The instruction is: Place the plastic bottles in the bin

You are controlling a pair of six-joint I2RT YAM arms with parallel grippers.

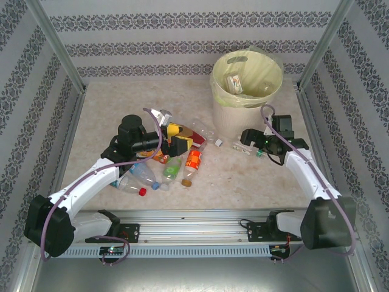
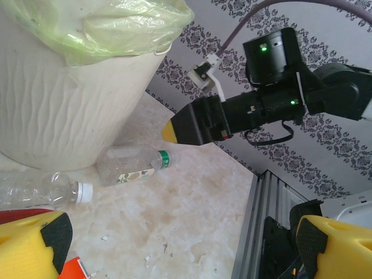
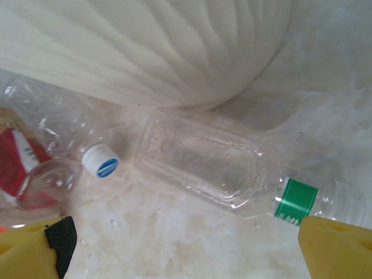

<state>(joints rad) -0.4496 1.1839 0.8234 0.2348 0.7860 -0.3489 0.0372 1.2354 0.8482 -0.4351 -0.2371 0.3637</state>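
The right gripper [image 3: 183,241] is held wide open and empty over a flattened clear bottle [image 3: 203,168] with a green band, laid beside the ribbed white bin [image 3: 174,46]. The left gripper [image 2: 180,244] is likewise spread, empty, above heaped plastic bottles [image 1: 170,164].

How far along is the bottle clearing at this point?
Done: at least one bottle lies inside the bin. In hand: nothing; both grippers are open, the right gripper hovering over a clear bottle beside the bin. Left: that bottle and the pile of bottles near the left gripper.
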